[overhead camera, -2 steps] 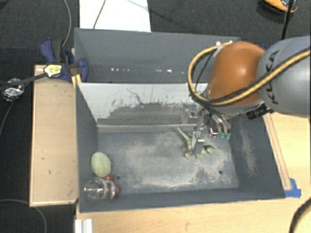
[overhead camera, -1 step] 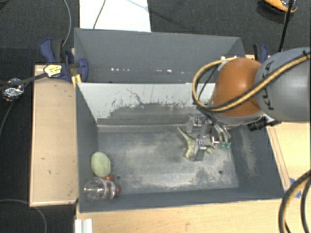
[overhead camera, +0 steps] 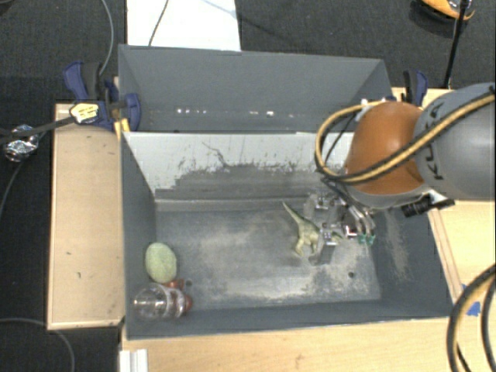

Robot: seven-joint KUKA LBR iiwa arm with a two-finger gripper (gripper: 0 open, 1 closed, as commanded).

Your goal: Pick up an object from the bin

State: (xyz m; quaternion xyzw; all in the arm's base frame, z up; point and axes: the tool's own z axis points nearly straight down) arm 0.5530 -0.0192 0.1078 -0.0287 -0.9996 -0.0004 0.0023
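We look down on a grey metal bin point(overhead camera: 232, 273) with sloping walls and a flat floor, its paint rubbed pale in streaks under the claw point(overhead camera: 322, 246) and away to the view's left of it. Well apart from the claw, in the floor's far left corner nearest the camera, lies a pale green egg-shaped thing point(overhead camera: 161, 262). Just below it, and touching it or nearly so, is a clear plastic thing with a reddish part point(overhead camera: 161, 302). Right against the claw, on its left side, is a small pale yellow-green thing point(overhead camera: 304, 235); whether it rests on the floor we cannot tell.
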